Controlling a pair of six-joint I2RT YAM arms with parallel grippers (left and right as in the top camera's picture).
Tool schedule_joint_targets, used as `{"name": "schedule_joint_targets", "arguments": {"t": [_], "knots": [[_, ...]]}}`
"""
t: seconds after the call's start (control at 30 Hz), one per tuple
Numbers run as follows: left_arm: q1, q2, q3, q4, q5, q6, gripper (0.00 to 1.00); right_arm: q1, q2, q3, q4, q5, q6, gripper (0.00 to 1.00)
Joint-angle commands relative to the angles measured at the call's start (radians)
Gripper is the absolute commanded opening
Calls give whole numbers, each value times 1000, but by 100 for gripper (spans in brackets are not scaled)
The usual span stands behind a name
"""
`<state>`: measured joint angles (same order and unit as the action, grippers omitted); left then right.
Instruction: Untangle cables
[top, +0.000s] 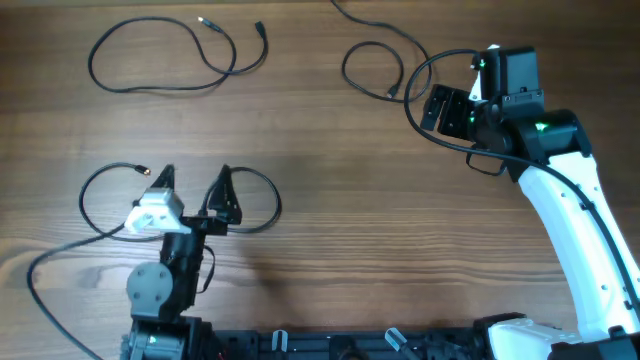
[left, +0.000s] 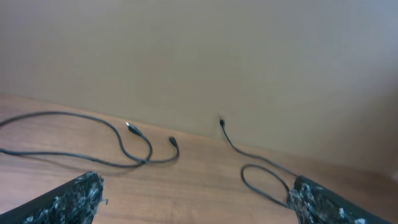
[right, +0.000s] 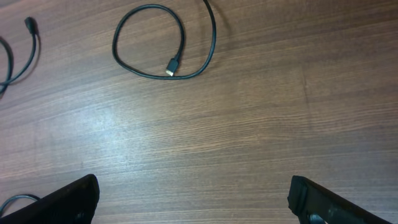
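Lying well apart across the counter (top: 330, 230), the three cables (top: 150, 90) look untangled (little remains); left hand (top: 195, 176) and right hand (top: 458, 88) gape, empty.

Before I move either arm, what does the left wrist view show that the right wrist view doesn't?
Only left wrist: the left cable nearly whole, with both its plugs, and the tail of the looped cable running to its far plug by the wall. Only right wrist: the near plug, lying inside the loop. Both: the loop itself, one plug of the left cable, and the wooden table.
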<state>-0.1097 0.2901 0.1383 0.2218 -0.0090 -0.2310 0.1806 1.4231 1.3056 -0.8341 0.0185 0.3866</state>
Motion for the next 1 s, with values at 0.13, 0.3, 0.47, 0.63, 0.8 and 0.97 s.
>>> {"name": "schedule_joint_targets", "arguments": {"t": [0.13, 0.3, 0.47, 0.63, 0.8, 0.97], "knots": [[54, -195, -132, -11, 22, -93, 100, 3, -3, 7, 0, -11, -18, 100], [54, -287, -132, -283, -14, -118, 100, 3, -3, 7, 0, -11, -18, 100], [48, -287, -132, -298, -2, -52, 100, 3, -3, 7, 0, -11, -17, 100], [26, -287, -132, -298, 1, -38, 100, 3, -3, 7, 0, -11, -17, 100], [20, -287, -132, -298, 2, -39, 100, 3, -3, 7, 0, -11, -18, 100], [21, -285, -132, -296, 1, -39, 100, 3, -3, 7, 0, -11, -17, 100]]}}
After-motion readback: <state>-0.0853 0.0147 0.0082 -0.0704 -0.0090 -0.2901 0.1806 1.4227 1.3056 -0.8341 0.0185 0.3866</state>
